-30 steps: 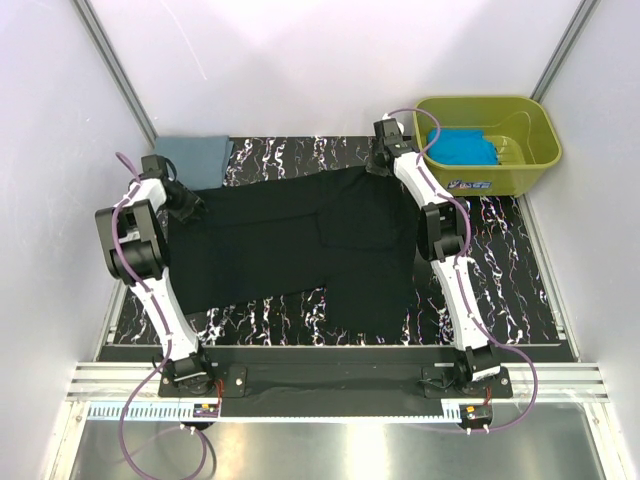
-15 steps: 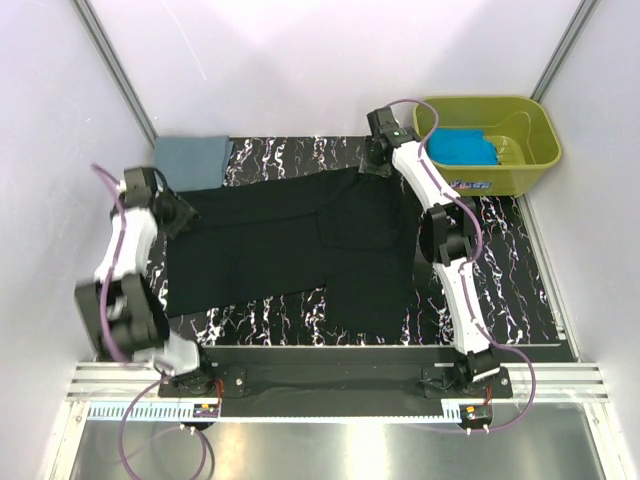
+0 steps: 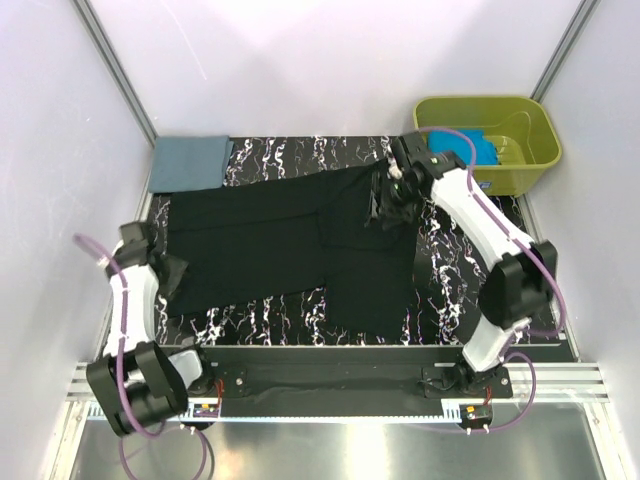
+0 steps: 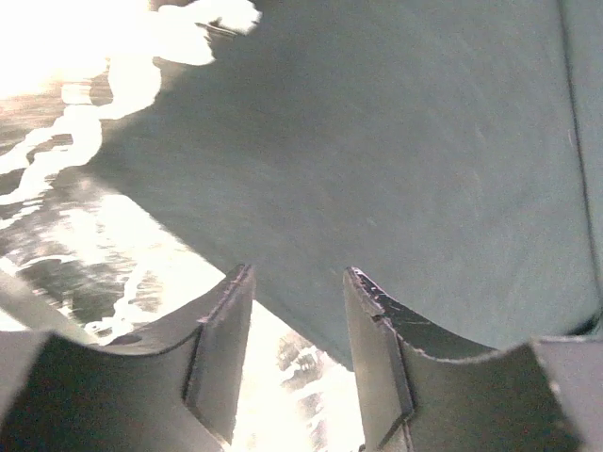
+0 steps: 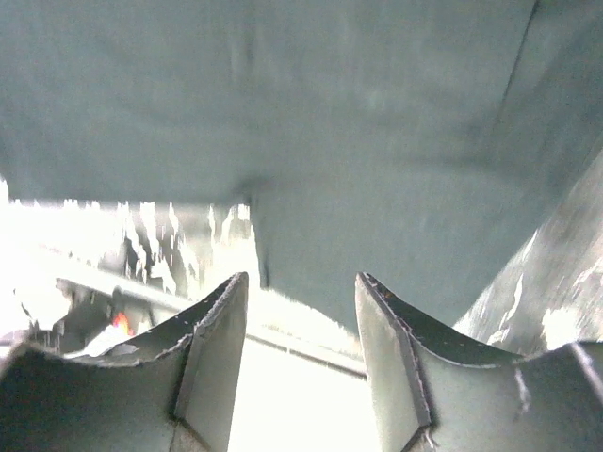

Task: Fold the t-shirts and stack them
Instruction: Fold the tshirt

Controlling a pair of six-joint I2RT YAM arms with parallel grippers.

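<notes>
Right gripper (image 5: 297, 279) just above black t-shirt (image 5: 283, 113)

Pulled my L gripper (image 3: 172, 272) back to near-left edge of black t-shirt (image 3: 270, 245). R gripper (image 3: 388, 205) opened, now over its right half.

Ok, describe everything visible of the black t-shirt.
The black t-shirt looks like plain matte soft cloth, spread flat and mostly smooth on the marbled tabletop, long side running left to right, a flap reaching toward the near edge at right. The left gripper at its left edge and the right gripper over its far right part are open, holding nothing.
</notes>
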